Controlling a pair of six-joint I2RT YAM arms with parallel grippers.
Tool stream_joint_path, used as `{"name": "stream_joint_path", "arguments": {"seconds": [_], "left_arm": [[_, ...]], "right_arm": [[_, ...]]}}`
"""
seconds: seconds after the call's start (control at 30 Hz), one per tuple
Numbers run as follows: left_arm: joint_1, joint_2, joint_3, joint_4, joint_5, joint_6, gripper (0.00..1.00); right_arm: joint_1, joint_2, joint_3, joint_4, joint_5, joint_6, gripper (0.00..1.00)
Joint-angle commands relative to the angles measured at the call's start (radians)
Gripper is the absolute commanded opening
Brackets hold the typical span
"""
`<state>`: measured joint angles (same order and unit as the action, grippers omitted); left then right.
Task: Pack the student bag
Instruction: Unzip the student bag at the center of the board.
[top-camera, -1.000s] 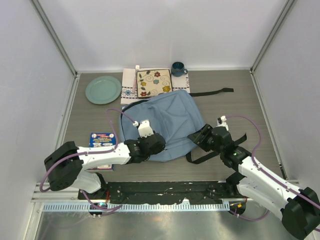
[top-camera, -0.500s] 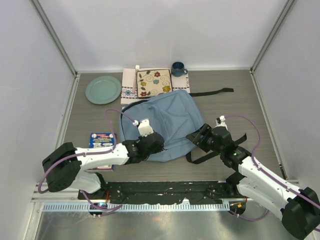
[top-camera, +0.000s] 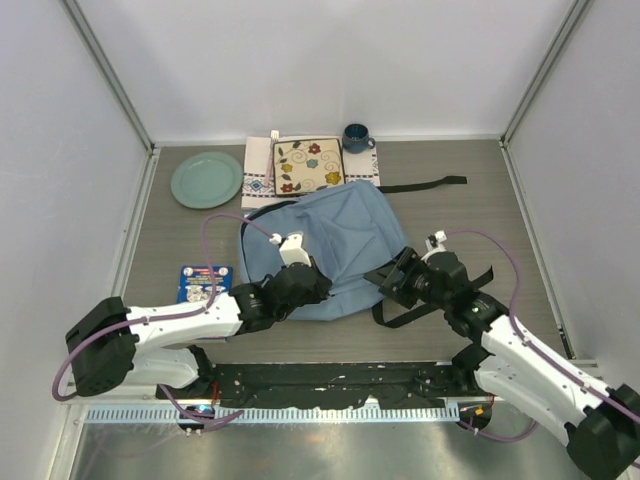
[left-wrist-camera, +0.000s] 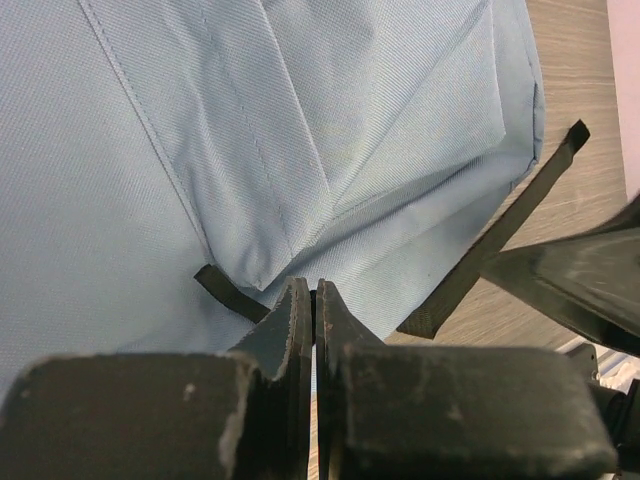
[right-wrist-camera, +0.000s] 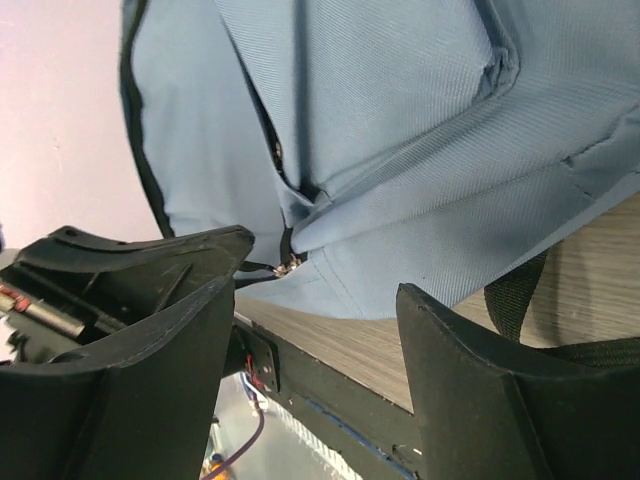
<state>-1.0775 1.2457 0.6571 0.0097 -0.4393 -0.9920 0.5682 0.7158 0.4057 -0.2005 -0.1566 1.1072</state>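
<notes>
At the far left of the grey worktop (top-camera: 150, 250) lies a round green plate (top-camera: 206, 179). Nearer the arms lies a small blue printed booklet (top-camera: 204, 281), just beside the left arm.

The left pincer (left-wrist-camera: 313, 292) is clenched, its two dark fingers (left-wrist-camera: 285, 330) pressed flat together at the middle of the near side of the student bag (top-camera: 340, 235). In the left wrist view the light-blue cloth fills the space beyond the tips. A short black tab (left-wrist-camera: 228, 291) on the bag's edge runs in behind the left-hand finger. Whether that tab or a fold of cloth is pinched cannot be told.

At the back stands a white embroidered cloth (top-camera: 256, 175). On it is a square plate painted with flowers (top-camera: 308, 165), and a dark blue mug (top-camera: 355, 137) stands just to the right at the back wall.

The bag lies flat in the middle of the worktop, between the two arms. Its far edge touches the white cloth and its near edge faces the arm bases.

The right pincer (right-wrist-camera: 325, 265) is released, with its jaws spread wide and grasping nothing. It sits at the bag's near right corner. In the right wrist view the bag's edge and a small metal zip pull (right-wrist-camera: 290, 262) lie just beyond the gap between the fingers.

A black strap (top-camera: 430, 184) trails from the bag across the worktop to the far right. A second strap (top-camera: 410, 316) lies beneath the right arm.
</notes>
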Motion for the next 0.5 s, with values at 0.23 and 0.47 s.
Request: {"name": "stream_joint_path", "arguments": {"seconds": [0.23,0.47], "left_arm": [[0.004,-0.052,0.013,0.101,0.047,0.088,0.0],[0.004,-0.054,-0.004,0.183,0.131,0.133,0.0]], "right_arm": [[0.125,0.27,0.073,0.194,0.063,0.127,0.71],[0.128,0.356,0.088,0.194,0.195,0.192,0.71]]}}
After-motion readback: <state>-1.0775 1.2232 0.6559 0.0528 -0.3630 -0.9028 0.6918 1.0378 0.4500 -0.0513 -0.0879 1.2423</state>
